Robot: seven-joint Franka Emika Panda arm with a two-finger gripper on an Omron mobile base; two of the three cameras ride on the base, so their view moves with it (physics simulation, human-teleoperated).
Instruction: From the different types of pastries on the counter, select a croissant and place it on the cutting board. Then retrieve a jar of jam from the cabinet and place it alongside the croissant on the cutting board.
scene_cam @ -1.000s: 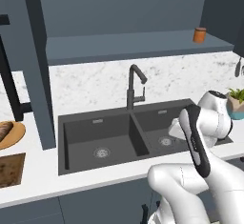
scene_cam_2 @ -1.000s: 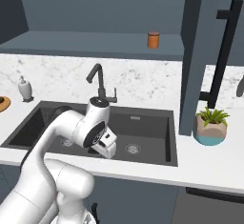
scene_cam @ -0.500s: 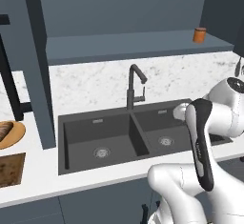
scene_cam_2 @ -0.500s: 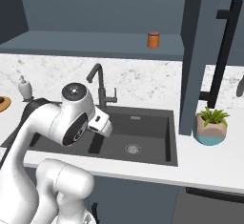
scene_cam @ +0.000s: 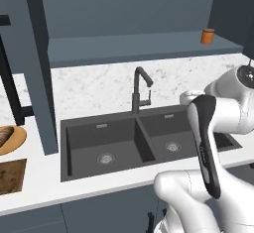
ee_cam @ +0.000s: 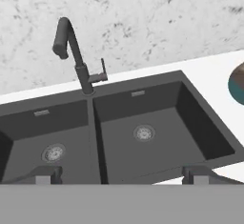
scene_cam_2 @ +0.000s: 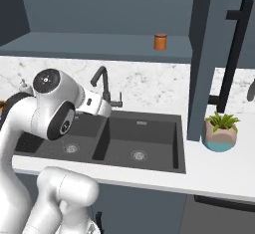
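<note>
Tool (ee_cam: 121,174) — spread wide over sink (ee_cam: 190,123)

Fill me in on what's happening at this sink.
Nothing is being handled yet. The gripper is open and empty, facing the dark double sink and its faucet. A croissant on a plate sits far left on the counter, with the cutting board just in front of it. An orange jar stands on the shelf above the counter.

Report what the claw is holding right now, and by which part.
Nothing is held. The claw is open, its two tips wide apart with only the sink seen between them, well beyond.
</note>
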